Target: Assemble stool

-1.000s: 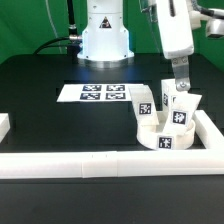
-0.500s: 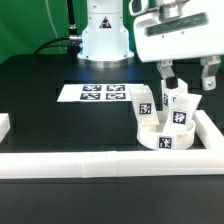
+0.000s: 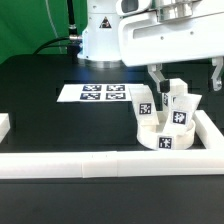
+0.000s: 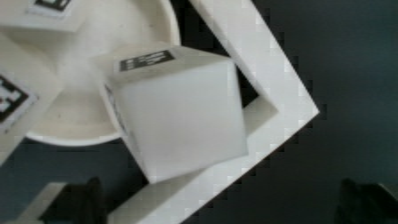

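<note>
1 seat (image 3: 160, 137), 3 legs (image 3: 143, 106), 1 marker board (image 3: 97, 93)

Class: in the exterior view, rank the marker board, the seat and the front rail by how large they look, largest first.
1. Front rail: it spans most of the picture.
2. Marker board.
3. Seat.
The rail lies nearest the camera, which exaggerates it; board and seat look close in size.

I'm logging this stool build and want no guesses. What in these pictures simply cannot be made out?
- Third leg: in the exterior view all three legs show at the seat, but the right front one partly covers the one behind.
- Seat holes: not visible in either view.
- Fingers: cut off by the frame edge in the wrist view, dark and blurred.
- Tag on the leg: wrist view, too blurred to read.
</note>
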Controlling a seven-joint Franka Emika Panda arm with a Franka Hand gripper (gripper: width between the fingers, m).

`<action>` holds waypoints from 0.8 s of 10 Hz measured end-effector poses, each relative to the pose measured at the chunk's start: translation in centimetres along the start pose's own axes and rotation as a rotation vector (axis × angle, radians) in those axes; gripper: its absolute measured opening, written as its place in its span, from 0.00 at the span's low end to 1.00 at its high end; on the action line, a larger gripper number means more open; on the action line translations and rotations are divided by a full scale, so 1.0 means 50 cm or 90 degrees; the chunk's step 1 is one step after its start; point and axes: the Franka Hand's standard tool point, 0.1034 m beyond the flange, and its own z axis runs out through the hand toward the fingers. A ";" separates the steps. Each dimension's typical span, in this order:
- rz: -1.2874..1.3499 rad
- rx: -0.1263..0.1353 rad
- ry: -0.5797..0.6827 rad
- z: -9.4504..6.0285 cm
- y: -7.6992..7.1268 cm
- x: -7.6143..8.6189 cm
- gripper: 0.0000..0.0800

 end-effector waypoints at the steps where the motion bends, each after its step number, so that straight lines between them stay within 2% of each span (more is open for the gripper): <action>1: -0.040 0.000 0.000 0.000 0.001 0.001 0.81; 3: -0.116 -0.006 0.003 0.000 0.001 0.002 0.81; 4: -0.210 -0.029 0.020 -0.002 -0.014 -0.001 0.81; 5: -0.287 -0.043 0.027 -0.002 -0.025 -0.008 0.81; 8: -0.422 -0.057 0.022 -0.003 -0.013 0.002 0.81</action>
